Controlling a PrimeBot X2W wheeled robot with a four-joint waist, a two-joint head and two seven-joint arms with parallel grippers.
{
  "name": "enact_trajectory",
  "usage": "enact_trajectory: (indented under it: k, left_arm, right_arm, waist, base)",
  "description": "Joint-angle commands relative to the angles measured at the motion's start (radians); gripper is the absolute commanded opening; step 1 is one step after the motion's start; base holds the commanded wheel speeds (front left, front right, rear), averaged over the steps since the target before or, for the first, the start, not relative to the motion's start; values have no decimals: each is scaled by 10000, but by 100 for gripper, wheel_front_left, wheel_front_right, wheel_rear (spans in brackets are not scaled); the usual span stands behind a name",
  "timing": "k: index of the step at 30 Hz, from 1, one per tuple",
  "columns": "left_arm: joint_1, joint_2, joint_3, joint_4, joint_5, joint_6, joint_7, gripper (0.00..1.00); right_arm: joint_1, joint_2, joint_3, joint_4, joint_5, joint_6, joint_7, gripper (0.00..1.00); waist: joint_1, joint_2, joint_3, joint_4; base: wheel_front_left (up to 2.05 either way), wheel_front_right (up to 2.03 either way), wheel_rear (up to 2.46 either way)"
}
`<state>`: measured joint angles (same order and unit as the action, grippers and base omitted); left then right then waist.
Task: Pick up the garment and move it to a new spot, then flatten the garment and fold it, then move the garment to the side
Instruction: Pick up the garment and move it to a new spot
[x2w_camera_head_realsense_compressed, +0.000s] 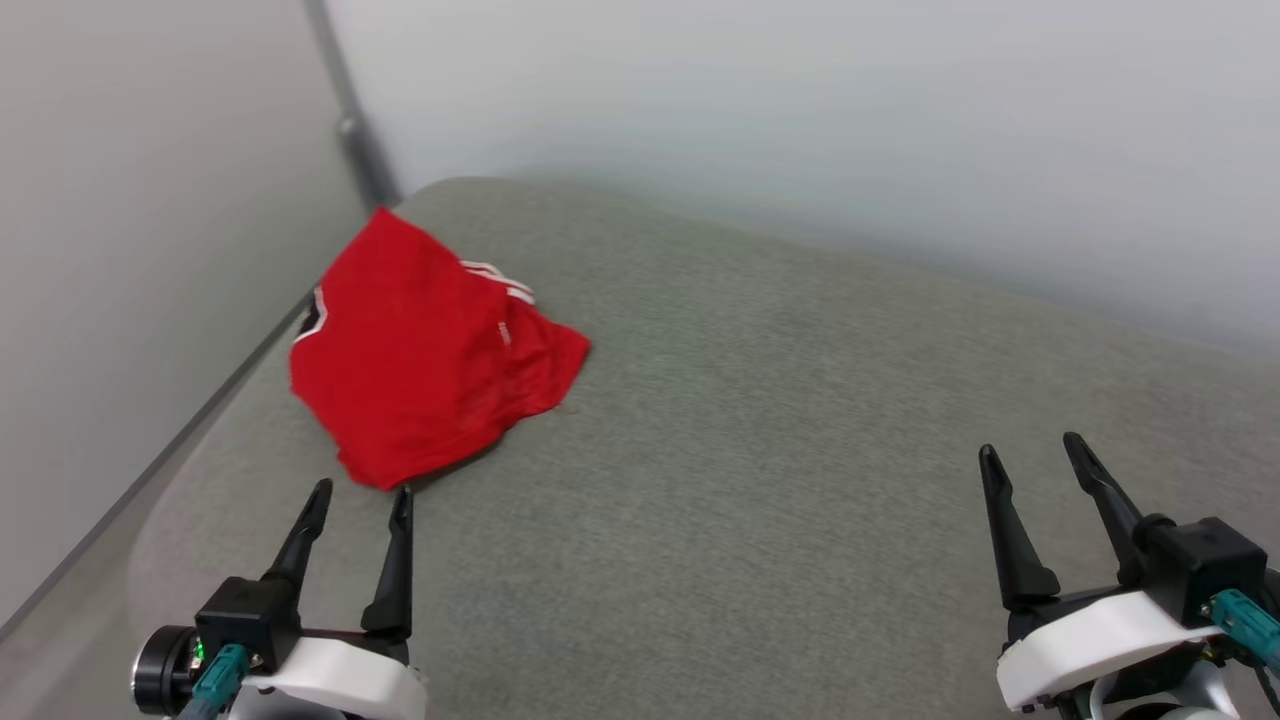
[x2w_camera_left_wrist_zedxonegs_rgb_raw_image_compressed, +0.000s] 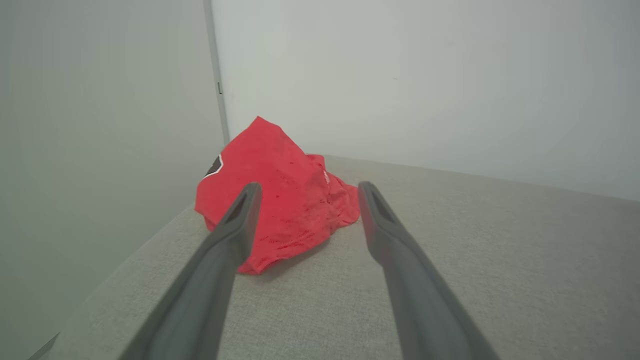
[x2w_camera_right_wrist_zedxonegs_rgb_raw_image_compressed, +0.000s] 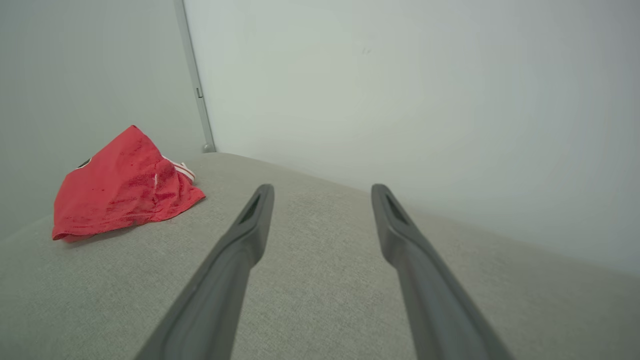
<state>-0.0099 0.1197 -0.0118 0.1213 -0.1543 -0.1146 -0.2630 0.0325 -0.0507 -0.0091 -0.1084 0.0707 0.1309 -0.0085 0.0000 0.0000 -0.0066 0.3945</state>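
so, first step: picking up the garment (x2w_camera_head_realsense_compressed: 430, 350)

it lies bunched in the far left corner of the grey top (x2w_camera_head_realsense_compressed: 750, 450). the left gripper (x2w_camera_head_realsense_compressed: 362, 488) is near it, the right gripper (x2w_camera_head_realsense_compressed: 1030, 445) well apart, both with jaws spread wide, holding nothing. next, i think: reach and pinch the cloth.

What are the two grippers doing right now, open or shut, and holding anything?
Left gripper: open, holding nothing, fingers pointed at the red shirt close ahead.
Right gripper: open, holding nothing, well away from the shirt.
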Motion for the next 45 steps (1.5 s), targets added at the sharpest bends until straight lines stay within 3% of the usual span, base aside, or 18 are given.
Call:
enact_trajectory:
  k: [1, 7, 18, 25, 28, 36, 39, 45]
  left_arm:
    - [124, 57, 111, 2, 0, 35, -25, 100]
    - [244, 0, 434, -149, -88, 91, -25, 100]
    - [411, -152, 918, -453, -41, 86, -25, 100]
    - [-517, 85, 682, 27, -56, -21, -25, 100]
    - [-1415, 417, 424, 441, -200, -95, 110, 100]
    - [-4174, 1825, 320, 1479, -804, -149, 982, 100]
    - [-5127, 2323, 161, 2288, -1185, -161, 1679, 100]
    - [-6523, 3596, -1060, 4076, -2520, -154, 3308, 100]
  right_arm:
    - [-71, 8, 68, -38, -20, -3, 19, 100]
    - [-331, 9, 372, -84, -189, -3, 111, 100]
    - [-942, 6, 831, 164, -428, -5, 170, 100]
    - [-970, 6, 605, -97, -582, -5, 257, 100]
    - [-962, 6, 429, -326, -598, -5, 356, 100]
    - [-1756, 0, 645, -898, -703, -5, 749, 100]
    - [-1957, 0, 634, -1049, -742, -5, 776, 100]
    - [-2340, 0, 624, -943, -617, -3, 585, 100]
  waist:
    - [0, 0, -30, 735]
    - [0, 0, 181, 1319]
    - [0, 0, 532, 1435]
    - [0, 0, 934, 1429]
    - [0, 0, 1236, 1340]
    - [0, 0, 2855, 104]
    - [0, 0, 3465, -354]
    - [0, 0, 4430, -1071]
  base:
    - [0, 0, 0]
    - [0, 0, 0]
    - [0, 0, 0]
    - [0, 0, 0]
    - [0, 0, 0]
    - [0, 0, 0]
    - [0, 0, 0]
    - [0, 0, 0]
